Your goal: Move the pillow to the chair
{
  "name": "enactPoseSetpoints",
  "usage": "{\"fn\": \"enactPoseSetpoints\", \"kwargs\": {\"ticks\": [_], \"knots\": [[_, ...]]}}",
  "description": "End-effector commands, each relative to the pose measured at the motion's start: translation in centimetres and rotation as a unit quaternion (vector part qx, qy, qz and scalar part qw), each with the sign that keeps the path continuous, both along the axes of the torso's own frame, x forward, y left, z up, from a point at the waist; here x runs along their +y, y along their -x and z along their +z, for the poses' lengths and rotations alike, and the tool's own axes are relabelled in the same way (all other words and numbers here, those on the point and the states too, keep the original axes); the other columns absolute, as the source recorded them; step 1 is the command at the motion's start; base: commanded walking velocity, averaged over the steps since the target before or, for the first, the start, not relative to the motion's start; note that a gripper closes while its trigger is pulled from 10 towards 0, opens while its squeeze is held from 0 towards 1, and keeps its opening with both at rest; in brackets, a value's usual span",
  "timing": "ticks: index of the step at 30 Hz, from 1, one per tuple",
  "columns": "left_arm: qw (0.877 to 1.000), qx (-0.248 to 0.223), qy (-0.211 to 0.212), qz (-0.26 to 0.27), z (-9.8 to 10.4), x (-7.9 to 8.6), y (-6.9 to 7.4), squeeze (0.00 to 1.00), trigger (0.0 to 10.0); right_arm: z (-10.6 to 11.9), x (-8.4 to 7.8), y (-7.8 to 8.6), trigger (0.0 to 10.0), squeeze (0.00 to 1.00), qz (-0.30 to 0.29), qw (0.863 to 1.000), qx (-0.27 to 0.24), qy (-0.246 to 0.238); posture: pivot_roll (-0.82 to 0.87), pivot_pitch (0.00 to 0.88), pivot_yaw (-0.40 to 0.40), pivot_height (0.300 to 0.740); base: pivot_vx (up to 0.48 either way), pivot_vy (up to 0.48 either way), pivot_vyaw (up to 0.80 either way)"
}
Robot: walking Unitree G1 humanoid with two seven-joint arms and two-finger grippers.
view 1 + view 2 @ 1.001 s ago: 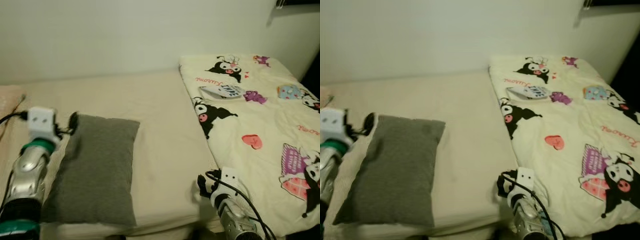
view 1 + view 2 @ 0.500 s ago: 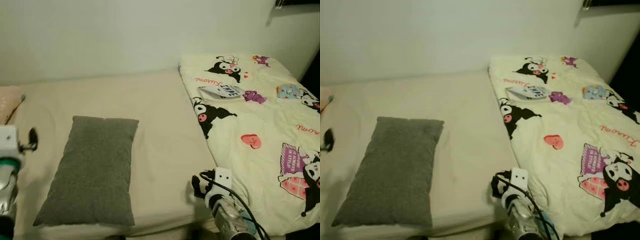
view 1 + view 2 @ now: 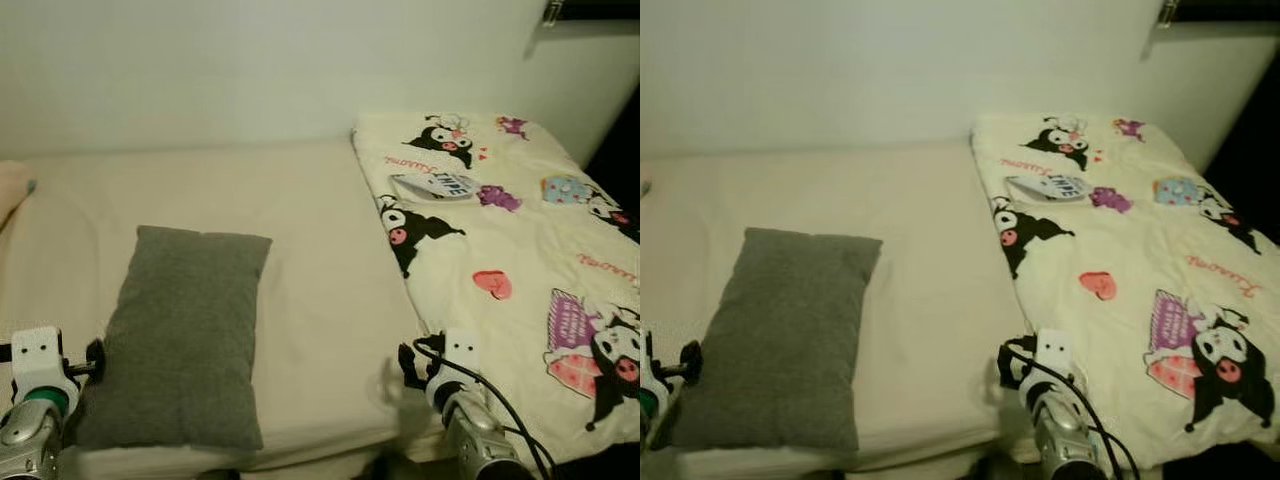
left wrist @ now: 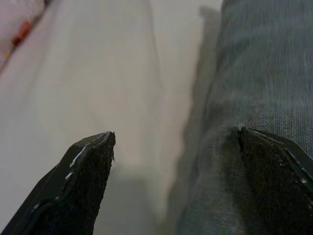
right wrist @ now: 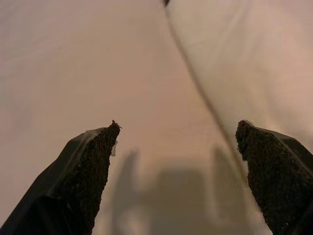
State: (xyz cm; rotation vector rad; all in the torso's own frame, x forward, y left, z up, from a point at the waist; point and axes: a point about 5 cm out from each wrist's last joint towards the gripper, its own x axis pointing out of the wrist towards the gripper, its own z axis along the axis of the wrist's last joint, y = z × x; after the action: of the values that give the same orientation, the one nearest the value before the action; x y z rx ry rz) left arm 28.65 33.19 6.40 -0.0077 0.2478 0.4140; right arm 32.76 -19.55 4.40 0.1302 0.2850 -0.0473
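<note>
My left gripper (image 4: 176,147) is spread wide, straddling the grey rectangular fabric pillow's (image 3: 185,335) edge; should bite deep before clamping. Right gripper (image 5: 178,142) spread too.

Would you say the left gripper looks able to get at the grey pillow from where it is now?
Probably yes. The left gripper is open at the near left corner of the pillow, one finger over its edge, the other over the bare sheet, with nothing between them.

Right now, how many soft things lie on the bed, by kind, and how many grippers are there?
Pillow: 1
Blanket: 1
Pink cloth: 1
Grippers: 2, left gripper and right gripper, both open
Total: 5
</note>
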Motion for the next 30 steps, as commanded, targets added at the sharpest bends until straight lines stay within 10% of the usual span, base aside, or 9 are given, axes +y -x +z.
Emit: {"fn": "enactPoseSetpoints", "kwargs": {"ticks": [1,12,15,20,27,30], "knots": [[1.000,0.023,0.015,0.015,-1.0,0.1,0.6,0.00,10.0,-0.6,0.0,0.5,10.0,0.00,0.014,1.000,0.013,0.011,-0.07,0.120,0.016,0.617,0.000,0.000,0.00],[0.995,0.001,0.102,-0.005,-1.4,-2.1,-0.7,0.00,10.0,-0.4,-0.4,0.6,10.0,0.00,0.021,0.999,0.008,0.024,-0.08,0.127,-0.001,0.617,0.000,0.000,0.00],[0.987,-0.040,0.136,-0.078,-0.2,-5.2,-3.1,0.00,10.0,-0.1,-0.8,0.4,10.0,0.00,0.013,1.000,0.006,0.024,-0.08,0.125,0.001,0.617,0.000,0.000,0.00],[0.922,-0.161,0.164,-0.313,6.8,-15.7,-8.9,0.00,10.0,1.1,-1.6,-0.3,10.0,0.00,-0.014,1.000,-0.011,0.018,-0.07,0.112,0.024,0.617,0.000,0.000,0.00],[0.859,-0.218,0.176,-0.428,11.1,-21.6,-9.8,0.00,10.0,1.2,-2.1,-0.3,10.0,0.00,-0.030,0.999,-0.015,0.015,-0.06,0.103,0.062,0.617,0.000,0.000,0.00],[0.798,-0.257,0.210,-0.502,14.4,-26.6,-9.3,0.00,10.0,1.0,-2.8,0.1,10.0,0.00,-0.047,0.999,-0.015,0.013,-0.06,0.099,0.074,0.617,0.000,0.000,0.00]]}}
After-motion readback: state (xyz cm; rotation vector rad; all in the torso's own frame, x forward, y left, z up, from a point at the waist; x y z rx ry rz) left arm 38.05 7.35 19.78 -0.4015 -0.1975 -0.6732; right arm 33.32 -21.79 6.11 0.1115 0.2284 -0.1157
